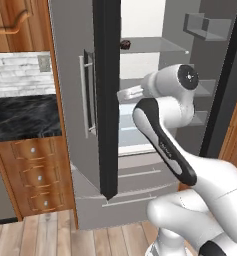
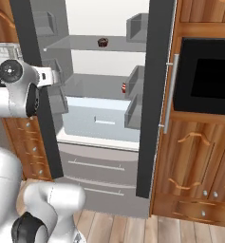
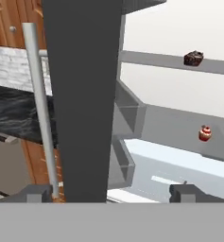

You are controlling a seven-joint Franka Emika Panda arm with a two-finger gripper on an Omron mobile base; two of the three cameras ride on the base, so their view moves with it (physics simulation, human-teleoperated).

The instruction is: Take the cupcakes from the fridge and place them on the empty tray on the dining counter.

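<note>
1. The cupcakes are seen inside the open fridge [image 2: 104,95]: the dark chocolate cupcake [image 2: 103,42] is set on the upper glass shelf [image 2: 85,45], and the red-topped cupcake [image 2: 124,88] is set on the shelf below, near the right-hand door bins.
2. In the hand view the chocolate cupcake [image 3: 193,58] is found at the upper right, with the red-topped cupcake [image 3: 205,133] lower and slightly further right; the two are well apart, on separate shelves.
3. In the left base view the chocolate cupcake [image 1: 125,44] is glimpsed just past the dark edge of the left door [image 1: 106,100].
4. A pale drawer [image 2: 99,121] is seen beneath the lower shelf, and two grey outer drawers [image 2: 97,173] are shown under the compartment.
5. Both fridge doors are swung open; the long bar handle [image 3: 40,108] of the left door is seen beside its dark edge.
6. The gripper [image 3: 111,193] is held in front of the left door's edge, outside the compartment; the fingers [image 3: 182,191] are spread wide apart, released, with nothing between them.
7. A black marble tabletop [image 1: 22,117] over wooden drawers [image 1: 32,175] is seen left of the fridge, and a dark built-in oven [image 2: 204,78] in wooden cabinetry is seen to its right.
</note>
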